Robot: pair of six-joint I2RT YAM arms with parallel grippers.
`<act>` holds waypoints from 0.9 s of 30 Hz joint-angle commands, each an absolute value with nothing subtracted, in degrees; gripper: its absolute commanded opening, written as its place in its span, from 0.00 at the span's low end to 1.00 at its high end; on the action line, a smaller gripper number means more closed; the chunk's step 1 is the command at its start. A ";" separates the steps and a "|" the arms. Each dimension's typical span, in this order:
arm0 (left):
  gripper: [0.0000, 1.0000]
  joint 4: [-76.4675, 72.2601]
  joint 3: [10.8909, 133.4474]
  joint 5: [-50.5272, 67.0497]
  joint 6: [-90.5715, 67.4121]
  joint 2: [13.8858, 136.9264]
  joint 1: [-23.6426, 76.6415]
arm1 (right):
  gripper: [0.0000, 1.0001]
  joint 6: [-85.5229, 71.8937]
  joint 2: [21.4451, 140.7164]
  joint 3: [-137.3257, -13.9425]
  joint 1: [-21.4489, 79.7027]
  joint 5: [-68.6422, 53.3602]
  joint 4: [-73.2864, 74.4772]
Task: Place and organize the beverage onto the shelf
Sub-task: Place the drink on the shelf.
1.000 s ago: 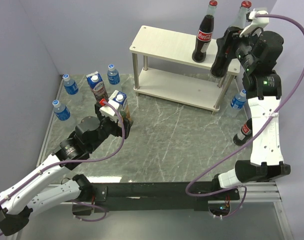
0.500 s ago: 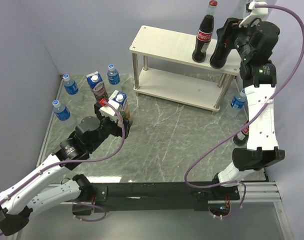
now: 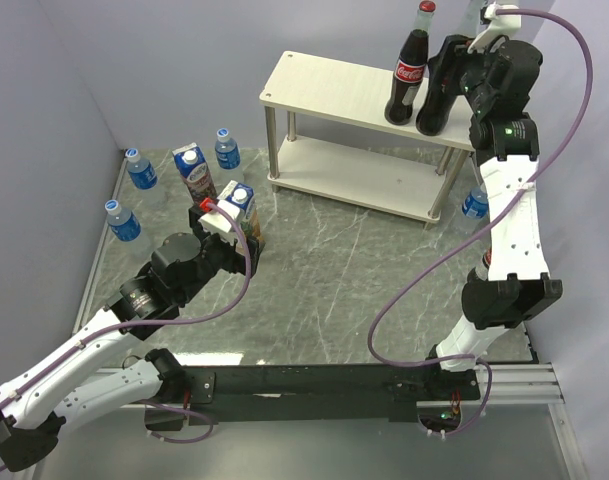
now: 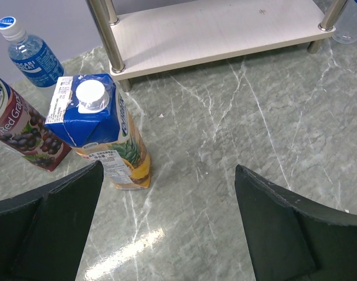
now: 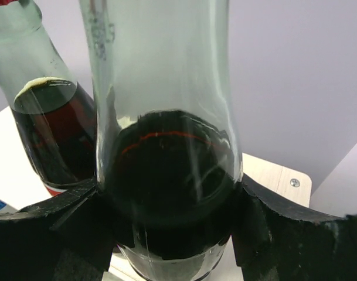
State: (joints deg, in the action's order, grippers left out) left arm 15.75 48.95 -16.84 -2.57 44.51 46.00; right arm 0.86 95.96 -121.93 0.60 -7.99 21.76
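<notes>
The shelf (image 3: 324, 82) stands at the back of the table. One Coca-Cola bottle (image 3: 408, 75) stands upright on its top board. Right beside it is a second cola bottle (image 3: 432, 108), with my right gripper (image 3: 447, 85) shut on its body. That bottle's base is at the board's right end (image 5: 275, 175). The held bottle (image 5: 166, 175) fills the right wrist view, its neighbour (image 5: 52, 134) to the left. My left gripper (image 4: 168, 167) hangs open over bare table, just in front of the pineapple carton (image 4: 99, 134). The grape carton (image 4: 23, 132) stands behind that.
Three water bottles (image 3: 140, 168) (image 3: 122, 220) (image 3: 227, 148) stand on the table's left part. Another water bottle (image 3: 474, 203) stands by the shelf's right legs. Grey walls close the left and back sides. The lower shelf board (image 4: 219, 26) carries nothing in the part I see.
My right arm moved the cola bottle leftward and slightly down over the top board beside the standing bottle. The left arm stayed still.
</notes>
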 commanded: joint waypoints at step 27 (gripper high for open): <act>1.00 15.12 49.39 -17.58 -2.11 44.47 46.23 | 0.27 1.41 93.52 -124.37 0.26 -8.35 2.55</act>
State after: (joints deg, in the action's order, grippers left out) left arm 15.79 48.95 -16.86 -2.57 44.84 46.00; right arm 1.15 96.82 -121.69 0.60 -8.01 19.44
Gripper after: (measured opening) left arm 0.995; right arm 0.708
